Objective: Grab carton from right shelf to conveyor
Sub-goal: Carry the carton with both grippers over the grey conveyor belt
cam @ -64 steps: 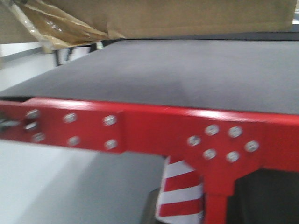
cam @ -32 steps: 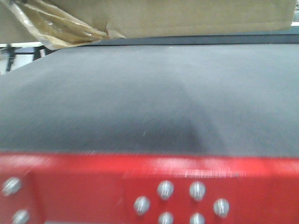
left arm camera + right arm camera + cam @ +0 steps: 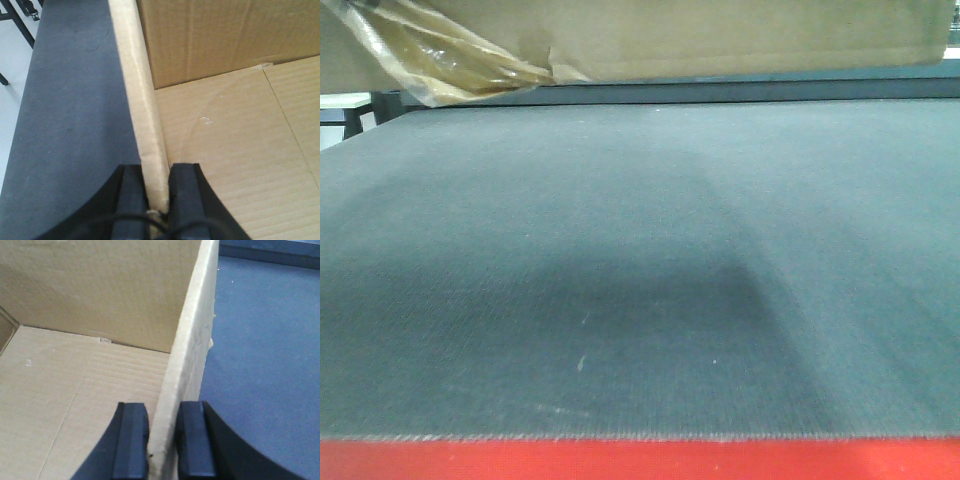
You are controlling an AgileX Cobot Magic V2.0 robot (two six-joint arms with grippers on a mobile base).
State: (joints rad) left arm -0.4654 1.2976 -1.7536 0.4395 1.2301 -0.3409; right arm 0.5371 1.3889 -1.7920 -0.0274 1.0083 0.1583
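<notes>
The carton (image 3: pixel 720 35) is a plain brown cardboard box along the top of the front view, with a wad of yellowish tape (image 3: pixel 450 60) at its left corner. It hangs over the conveyor (image 3: pixel 640 280), a dark grey woven belt with a red edge strip (image 3: pixel 640 462), and a shadow lies on the belt. My left gripper (image 3: pixel 158 172) is shut on the carton's (image 3: pixel 225 150) left wall. My right gripper (image 3: pixel 162 407) is shut on the carton's (image 3: pixel 90 305) right wall. The right shelf is out of view.
The belt shows beside the carton in both wrist views, to the left (image 3: pixel 70 110) and to the right (image 3: pixel 265 350). Pale floor and dark frame legs (image 3: pixel 17 20) lie beyond the belt's left side.
The front view has closed in on the conveyor. The red frame with its bolts has slid down to a thin strip at the bottom. The carton keeps its place at the top.
</notes>
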